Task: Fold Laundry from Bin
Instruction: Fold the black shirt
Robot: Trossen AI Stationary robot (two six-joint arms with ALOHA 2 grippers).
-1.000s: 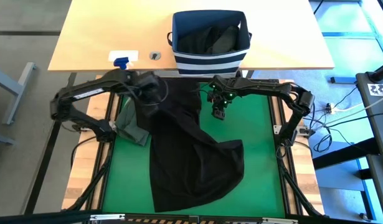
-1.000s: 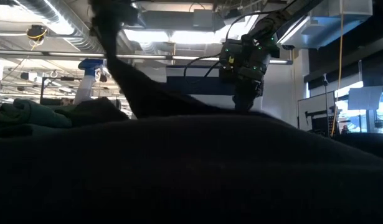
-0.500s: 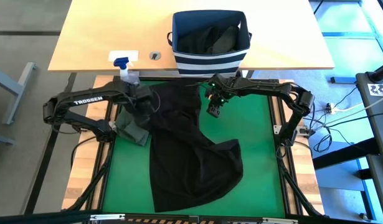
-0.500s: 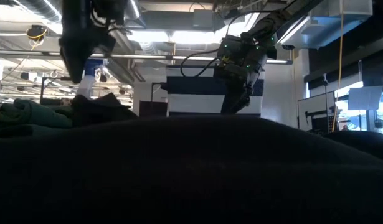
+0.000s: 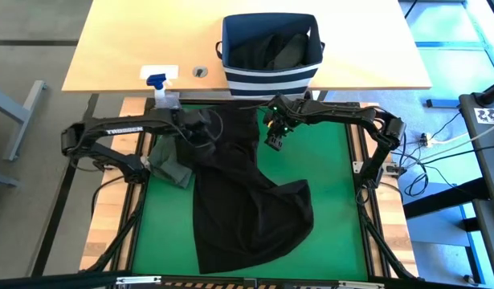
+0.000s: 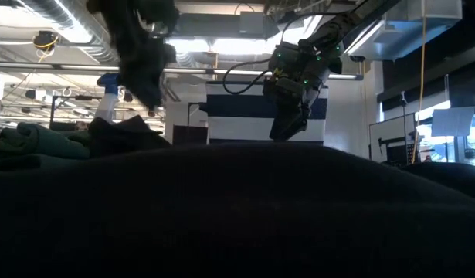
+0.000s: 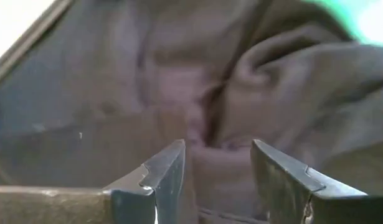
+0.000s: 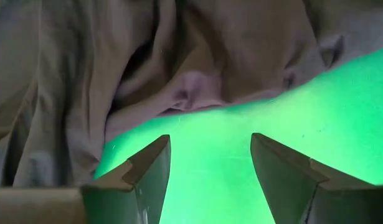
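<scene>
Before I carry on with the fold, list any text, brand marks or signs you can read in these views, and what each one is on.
"TROSSEN": white letters along the left arm, seen in the high view.
Black-and-white square marker on the grey stand at the right edge: a pattern, no readable words.
White label on the wooden table: too small to read.
Nothing readable on the bin or the black garment.

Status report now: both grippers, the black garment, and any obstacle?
Left gripper and right gripper open, empty, above black garment. Garment spread on green mat. Nothing in the way.
</scene>
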